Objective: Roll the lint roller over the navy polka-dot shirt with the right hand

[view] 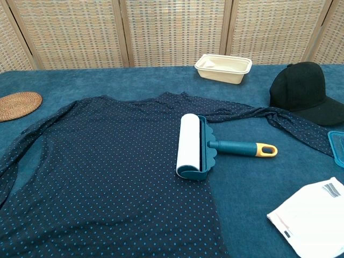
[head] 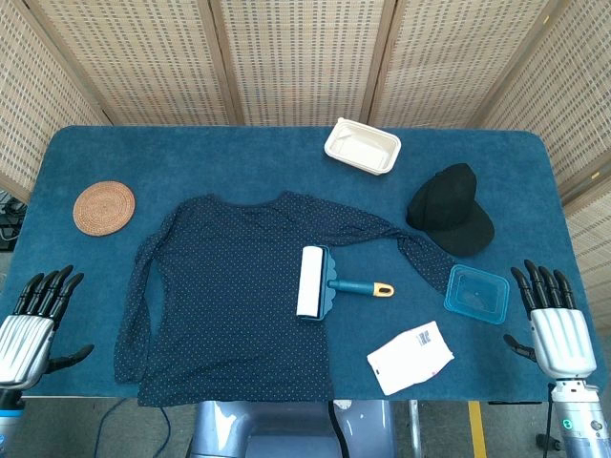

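— Where do we find the lint roller (head: 317, 282)?

— Well to the left of our right robot hand (head: 558, 324) and a little ahead of it, its white drum lying on the navy polka-dot shirt (head: 229, 296) with the teal handle pointing back toward that robot hand, yellow tip nearest.

— How do we expect it to handle?

— We judge it light and rigid — the handle is the place to grip, mid-shaft, well clear of the sticky drum. The shirt is soft and may bunch or lift with the adhesive, so gentle pressure.

— And our robot hands?

— The right one hovers above the worktop (head: 535, 172) edge, fingers apart and extended forward, holding nothing. The left robot hand (head: 33, 320) hovers likewise, empty and spread.
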`<action>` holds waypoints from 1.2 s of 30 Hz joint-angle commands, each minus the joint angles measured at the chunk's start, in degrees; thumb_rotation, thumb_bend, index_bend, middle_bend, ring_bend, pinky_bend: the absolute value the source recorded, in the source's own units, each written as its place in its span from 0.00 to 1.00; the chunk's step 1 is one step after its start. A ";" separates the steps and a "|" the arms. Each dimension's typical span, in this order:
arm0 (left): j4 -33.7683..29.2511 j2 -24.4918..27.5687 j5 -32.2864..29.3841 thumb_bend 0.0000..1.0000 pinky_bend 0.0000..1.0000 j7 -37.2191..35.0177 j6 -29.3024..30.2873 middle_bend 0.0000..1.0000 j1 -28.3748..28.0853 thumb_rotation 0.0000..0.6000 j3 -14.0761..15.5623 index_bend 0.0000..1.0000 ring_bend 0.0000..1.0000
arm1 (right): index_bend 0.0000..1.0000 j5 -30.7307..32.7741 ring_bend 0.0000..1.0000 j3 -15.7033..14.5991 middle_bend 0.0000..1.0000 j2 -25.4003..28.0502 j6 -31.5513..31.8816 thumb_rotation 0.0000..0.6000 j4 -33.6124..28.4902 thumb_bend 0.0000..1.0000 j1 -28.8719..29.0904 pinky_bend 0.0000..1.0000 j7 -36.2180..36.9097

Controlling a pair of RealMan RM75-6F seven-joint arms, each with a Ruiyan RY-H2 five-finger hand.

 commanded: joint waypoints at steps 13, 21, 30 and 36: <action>-0.11 -0.74 -0.75 0.00 0.00 1.00 -2.47 0.00 -1.17 1.00 -0.60 0.00 0.00 | 0.00 2.88 0.66 6.18 0.59 1.03 -13.65 1.00 -5.63 0.00 11.79 0.41 -6.84; 0.29 -0.37 -4.53 0.00 0.00 -0.41 -5.10 0.00 -2.22 1.00 -1.91 0.00 0.00 | 0.00 27.30 1.00 13.58 0.93 -5.20 -29.58 1.00 -10.15 0.00 28.63 1.00 -27.58; 1.21 0.39 -6.94 0.00 0.00 -3.09 -7.23 0.00 -3.21 1.00 -2.78 0.00 0.00 | 0.09 58.19 1.00 13.05 1.00 -16.14 -26.44 1.00 -10.90 0.00 41.62 1.00 -42.47; 1.71 0.61 -7.79 0.00 0.00 -3.58 -8.25 0.00 -3.70 1.00 -3.00 0.00 0.00 | 0.27 62.60 1.00 10.84 1.00 -22.64 -21.08 1.00 -8.02 0.01 45.95 1.00 -44.88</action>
